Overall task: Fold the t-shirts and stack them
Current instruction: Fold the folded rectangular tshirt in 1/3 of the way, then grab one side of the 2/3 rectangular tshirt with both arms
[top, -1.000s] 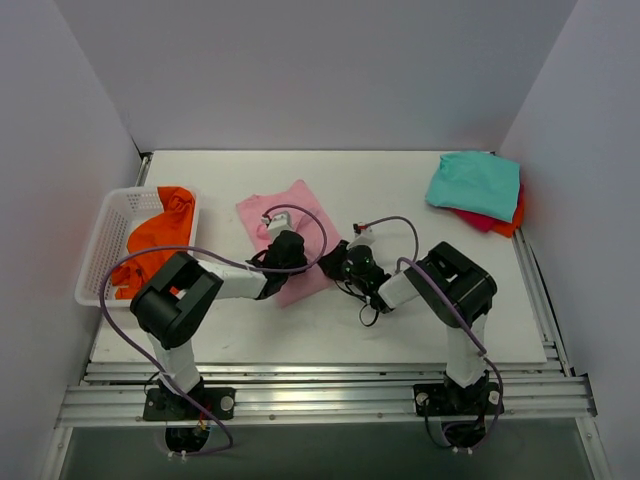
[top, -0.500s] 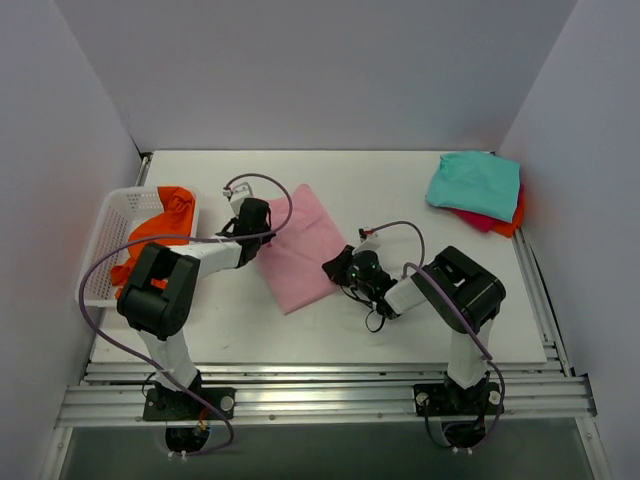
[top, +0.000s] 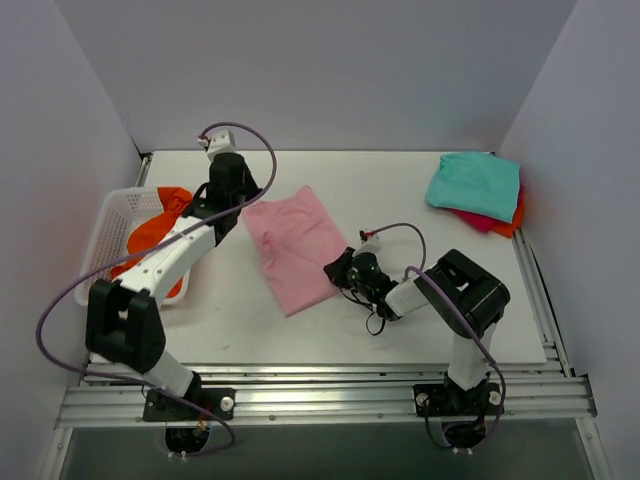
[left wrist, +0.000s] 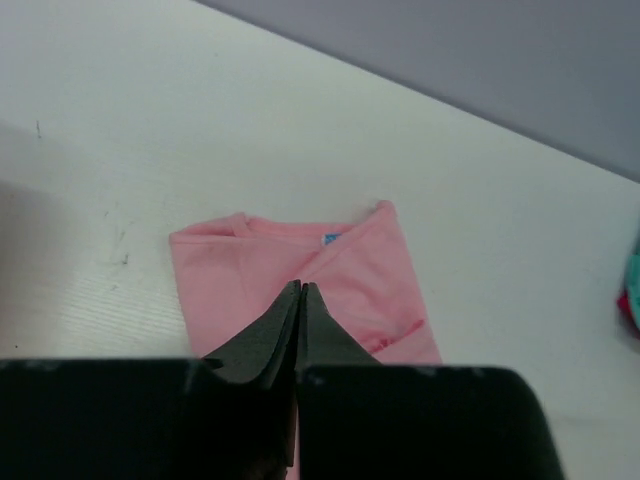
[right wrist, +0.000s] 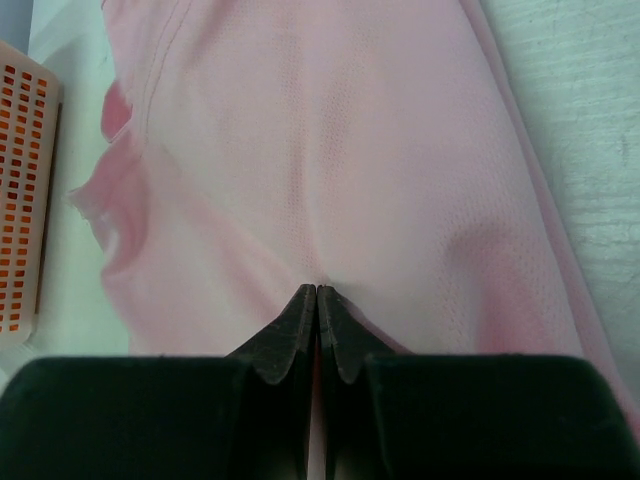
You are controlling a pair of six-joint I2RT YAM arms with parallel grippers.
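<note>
Pink tee stretched out under right claw, mid-table

L to R: white basket w/ orange tee still inside, not yet folded. Left claw, tips together, has swung from the middle of the pink tee out to its far-left corner. That corner lies flat below it, so not pinched. The tee now lies as a wider, flatter slab on the table. Right claw hasn't moved: tips together at the near-right edge, creases running into them, so it's clamped on cloth. Teal tee sits folded on the red tee, far right. Means: pink is mid-fold, then stack; orange left.
</note>
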